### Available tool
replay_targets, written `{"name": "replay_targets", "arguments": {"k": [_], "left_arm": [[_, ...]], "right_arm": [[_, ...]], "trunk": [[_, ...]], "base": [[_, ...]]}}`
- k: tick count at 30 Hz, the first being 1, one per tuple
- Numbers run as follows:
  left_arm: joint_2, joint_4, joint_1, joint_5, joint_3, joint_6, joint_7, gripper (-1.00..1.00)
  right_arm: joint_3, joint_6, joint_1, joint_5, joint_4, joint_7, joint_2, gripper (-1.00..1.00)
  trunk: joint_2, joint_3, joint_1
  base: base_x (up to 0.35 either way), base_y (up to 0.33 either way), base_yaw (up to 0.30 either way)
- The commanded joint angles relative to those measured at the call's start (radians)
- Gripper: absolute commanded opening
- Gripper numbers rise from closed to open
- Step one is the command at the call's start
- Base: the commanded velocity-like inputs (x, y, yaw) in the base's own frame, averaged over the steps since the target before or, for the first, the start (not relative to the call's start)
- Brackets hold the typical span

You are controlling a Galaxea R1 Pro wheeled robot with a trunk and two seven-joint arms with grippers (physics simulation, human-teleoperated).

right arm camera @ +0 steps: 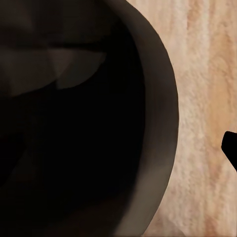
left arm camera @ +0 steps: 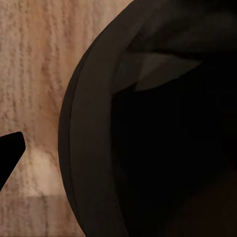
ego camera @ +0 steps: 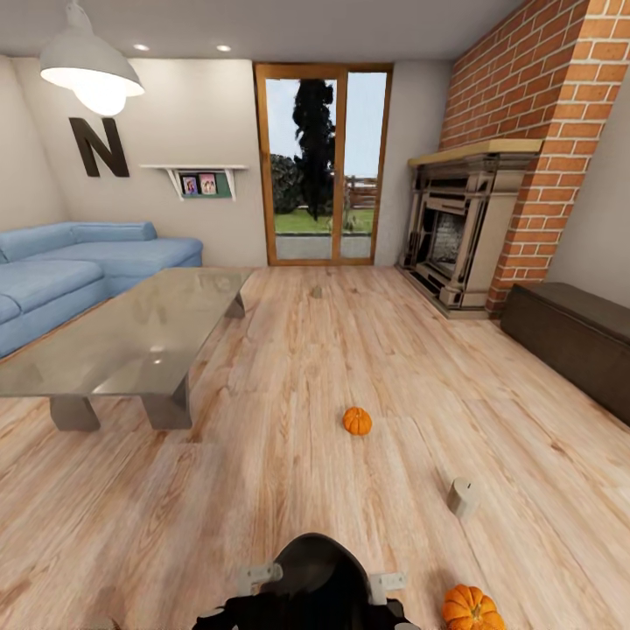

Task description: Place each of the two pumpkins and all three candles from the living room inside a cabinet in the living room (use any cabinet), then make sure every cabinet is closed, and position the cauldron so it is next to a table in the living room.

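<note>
cauldron low, pumpkin on floor

Bright, even room light from pendant lamp upper left and glass door; glass surface shows soft glare. Wide-angle bending at edges. Wrist views dim, blurry, mostly dark.

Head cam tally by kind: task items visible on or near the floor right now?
pumpkins: 2
candles: 1 sure; a faint small thing far off on the floor, too small to tell
cauldron: 1
Total: 4
</note>
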Motion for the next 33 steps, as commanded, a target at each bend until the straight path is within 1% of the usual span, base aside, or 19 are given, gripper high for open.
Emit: {"name": "replay_targets", "arguments": {"k": [1, 9, 15, 22, 32, 33], "left_arm": [[0.001, -0.002, 0.000, 0.010, -0.007, 0.005, 0.000, 1.00], [0.002, -0.002, 0.000, 0.010, -0.006, 0.001, 0.000, 1.00], [0.003, -0.002, 0.000, 0.010, -0.006, -0.001, 0.000, 1.00], [0.004, -0.002, 0.000, 0.010, -0.006, -0.002, 0.001, 1.00], [0.004, -0.002, 0.000, 0.010, -0.006, -0.002, 0.000, 1.00], [0.005, -0.002, 0.000, 0.010, -0.006, -0.003, 0.000, 1.00]], "right_arm": [[0.005, -0.003, -0.001, -0.001, 0.001, -0.003, 0.000, 1.00], [0.005, -0.003, -0.001, -0.002, 0.002, -0.003, 0.000, 1.00], [0.005, -0.021, -0.001, -0.003, 0.005, -0.004, 0.000, 1.00], [0.003, -0.037, -0.001, -0.005, 0.048, -0.013, 0.000, 1.00], [0.002, -0.047, -0.001, -0.004, 0.052, -0.013, 0.000, 1.00], [0.002, -0.047, -0.001, -0.004, 0.052, -0.013, 0.000, -1.00]], "trunk": [[-0.008, -0.004, 0.004], [-0.064, -0.029, 0.034], [-0.064, -0.029, 0.034], [-0.064, -0.029, 0.034], [-0.064, -0.029, 0.034], [-0.064, -0.029, 0.034]], "base": [[0.000, 0.000, 0.000], [0.000, 0.000, 0.000], [0.000, 0.000, 0.000], [0.000, 0.000, 0.000], [0.000, 0.000, 0.000], [0.000, 0.000, 0.000]]}}
